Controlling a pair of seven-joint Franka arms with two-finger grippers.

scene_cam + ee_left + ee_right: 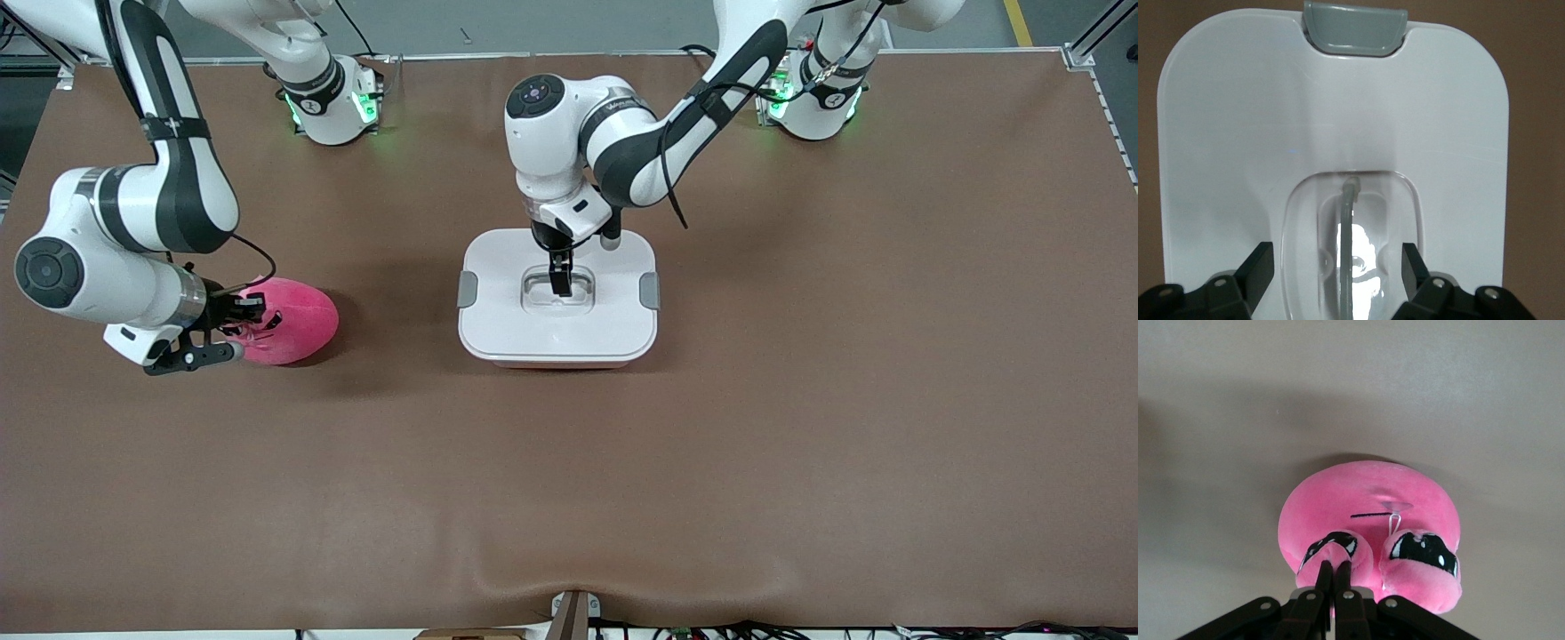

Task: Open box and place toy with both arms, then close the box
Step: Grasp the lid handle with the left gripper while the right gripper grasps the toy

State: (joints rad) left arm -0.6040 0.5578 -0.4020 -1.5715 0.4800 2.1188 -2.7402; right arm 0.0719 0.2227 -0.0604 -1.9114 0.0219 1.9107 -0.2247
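The box [498, 311] stands mid-table with its white lid on and a grey clip [468, 289] at each end. My left gripper [561, 283] reaches down into the lid's clear recessed handle [557, 295]. In the left wrist view, the left gripper [1337, 257] is open, one finger on each side of the handle's thin bar [1350, 220], apart from it. The hot-pink toy [293, 322] is held above the table toward the right arm's end. My right gripper [244, 327] meets it from above. In the right wrist view, the right gripper [1335, 567] is shut on a lobe of the toy [1365, 493].
A brown mat [800, 400] covers the table. The two arm bases [333, 107] stand along its edge farthest from the front camera. A small bracket [573, 613] sits at the near edge.
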